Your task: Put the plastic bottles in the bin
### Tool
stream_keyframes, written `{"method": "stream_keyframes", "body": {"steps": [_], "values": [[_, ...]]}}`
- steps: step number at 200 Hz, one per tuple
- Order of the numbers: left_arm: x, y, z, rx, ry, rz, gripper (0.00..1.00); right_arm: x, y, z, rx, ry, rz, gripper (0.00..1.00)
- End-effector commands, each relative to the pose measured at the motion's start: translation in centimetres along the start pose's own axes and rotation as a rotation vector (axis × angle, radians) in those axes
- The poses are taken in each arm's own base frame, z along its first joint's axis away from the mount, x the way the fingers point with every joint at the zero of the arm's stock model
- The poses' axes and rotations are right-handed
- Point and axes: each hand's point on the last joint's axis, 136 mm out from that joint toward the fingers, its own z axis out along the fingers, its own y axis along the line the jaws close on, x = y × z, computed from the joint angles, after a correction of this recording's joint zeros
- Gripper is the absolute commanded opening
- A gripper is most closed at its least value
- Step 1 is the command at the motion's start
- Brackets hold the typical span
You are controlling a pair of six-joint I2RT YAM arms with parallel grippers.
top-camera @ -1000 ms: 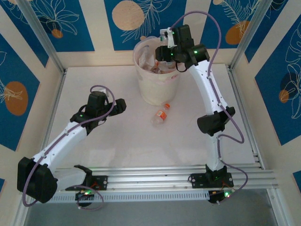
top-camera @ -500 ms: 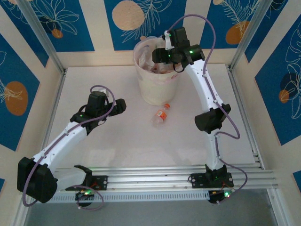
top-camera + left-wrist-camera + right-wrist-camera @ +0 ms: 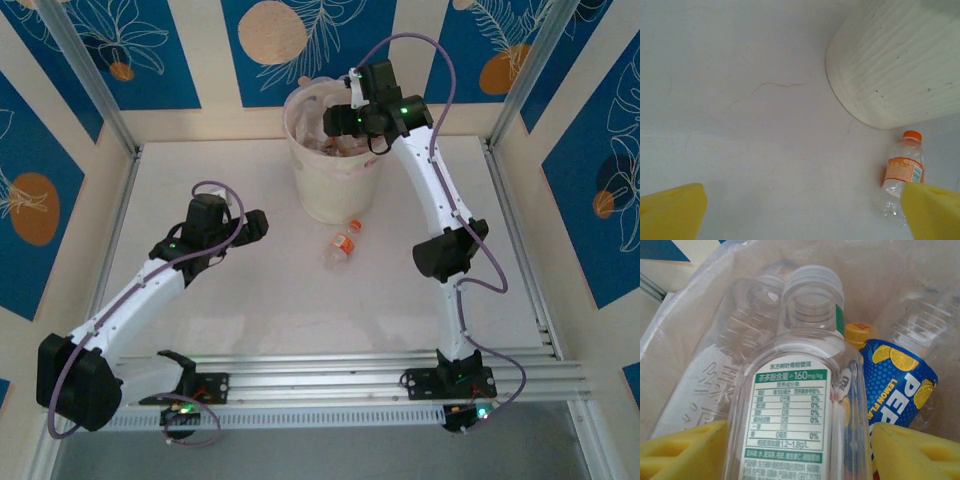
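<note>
The right gripper pinches a clear bottle with a green-and-white label between its yellow pads, the cap end pointing away from the wrist into the bin. In the top view this gripper hangs over the bin's mouth at the far middle of the table. Just beyond the held bottle, inside the translucent bag, lie a blue lemon-label bottle with a yellow cap and an embossed bottle of clear plastic.

The left gripper hovers with its fingers spread wide and nothing between them, left of the bin and apart from it. One orange-label bottle, clear with an orange cap, lies on its side on the table just beside the bin's base, its cap towards the bin wall.
</note>
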Motion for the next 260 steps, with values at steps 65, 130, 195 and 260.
{"method": "stream_keyframes", "body": {"steps": [65, 130, 195, 260], "values": [[-0.5, -0.2, -0.5, -0.008, -0.015, 0.021, 0.99, -1.8, 1.3, -4.7, 0.010, -0.078, -0.065, 0.83], [-0.7, -0.2, -0.4, -0.014, -0.016, 0.027, 0.99, -1.9, 2.7, -6.6, -0.022, -0.100, -0.084, 0.92], [-0.7, -0.3, -0.3, -0.014, -0.014, 0.025, 1.00, -0.1, 2.6, -6.0, 0.008, -0.047, -0.093, 0.58], [-0.7, -0.2, -0.4, -0.021, -0.017, 0.025, 1.00, 1.5, 1.4, -2.5, 0.059, 0.019, -0.100, 0.48]]}}
